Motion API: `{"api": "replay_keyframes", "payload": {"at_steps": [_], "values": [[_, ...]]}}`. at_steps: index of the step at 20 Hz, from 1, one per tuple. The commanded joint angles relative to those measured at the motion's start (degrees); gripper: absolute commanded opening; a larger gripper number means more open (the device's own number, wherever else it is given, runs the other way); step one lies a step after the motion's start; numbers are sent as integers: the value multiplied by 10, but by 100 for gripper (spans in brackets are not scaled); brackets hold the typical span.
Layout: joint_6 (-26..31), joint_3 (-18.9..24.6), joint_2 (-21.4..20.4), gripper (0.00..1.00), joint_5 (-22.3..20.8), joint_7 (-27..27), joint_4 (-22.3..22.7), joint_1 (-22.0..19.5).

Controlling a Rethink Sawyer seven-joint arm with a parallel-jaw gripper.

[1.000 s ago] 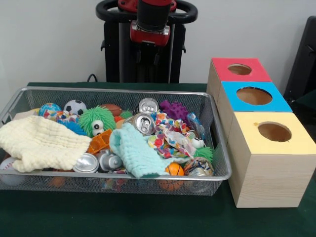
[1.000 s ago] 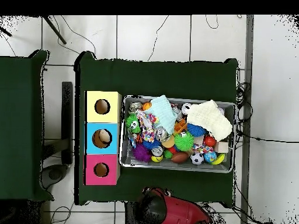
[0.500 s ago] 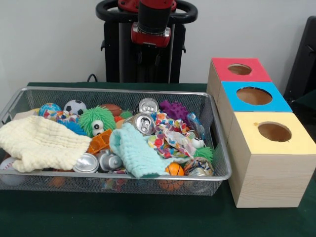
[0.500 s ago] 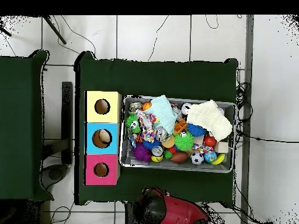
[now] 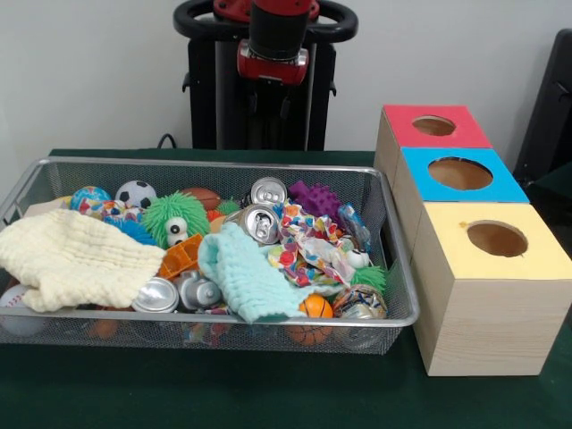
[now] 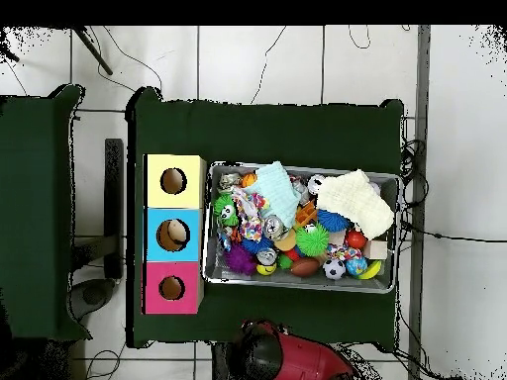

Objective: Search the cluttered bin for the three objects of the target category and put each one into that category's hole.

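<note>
Nothing moved; cloths [image 5: 76, 259] cover bin [image 5: 268, 317] clutter.

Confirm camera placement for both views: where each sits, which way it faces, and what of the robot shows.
Front view: sits across the table, facing the robot; looks at the wire bin and three boxes; shows the black pedestal and the drawn-back red and black arm, gripper state unreadable.
Overhead view: sits above, looking straight down on the green table; shows only the arm's red top at the bottom edge.
Shared: bin, yellow box, blue box, red box; sides are turned half round.
</note>
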Motion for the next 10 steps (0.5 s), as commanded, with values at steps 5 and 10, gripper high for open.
{"api": "replay_keyframes", "payload": {"at_steps": [5,10], "values": [[-47,42,-10,100,2,94,-14,-50],[-40,40,-27,100,-6,88,-4,-60]]}}
